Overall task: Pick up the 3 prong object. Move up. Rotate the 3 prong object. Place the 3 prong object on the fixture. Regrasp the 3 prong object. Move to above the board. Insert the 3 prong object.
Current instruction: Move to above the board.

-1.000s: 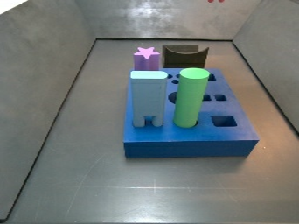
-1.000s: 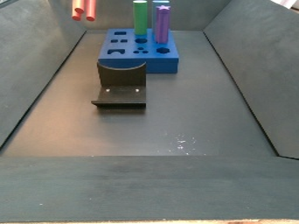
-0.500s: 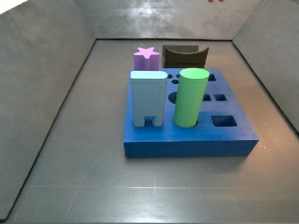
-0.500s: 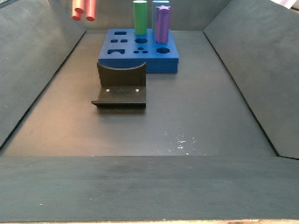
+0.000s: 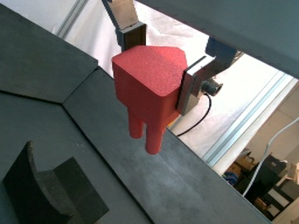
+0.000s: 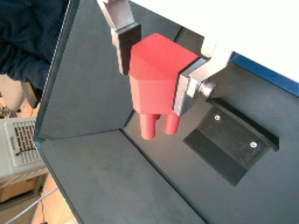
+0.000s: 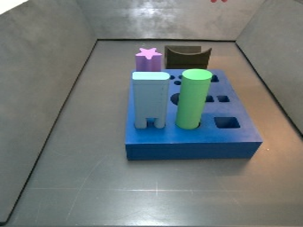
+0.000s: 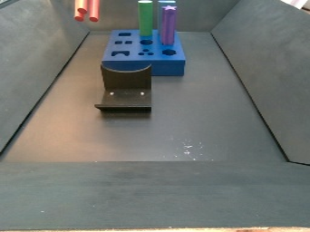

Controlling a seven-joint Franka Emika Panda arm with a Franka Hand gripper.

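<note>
End effector (image 5: pixel 167 63) around 3 prong object (image 5: pixel 149 87), mostly out of side views.

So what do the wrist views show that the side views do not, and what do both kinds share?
Only the wrist views show the hand itself: its silver fingers press on both sides of the 3 prong object, prongs pointing down, well above the floor. Only the side views show the board with the light blue block, the green cylinder and the purple star-topped peg standing in it. Both kinds show the red 3 prong object, just its prongs at the top edge of a side view, and the dark fixture.
</note>
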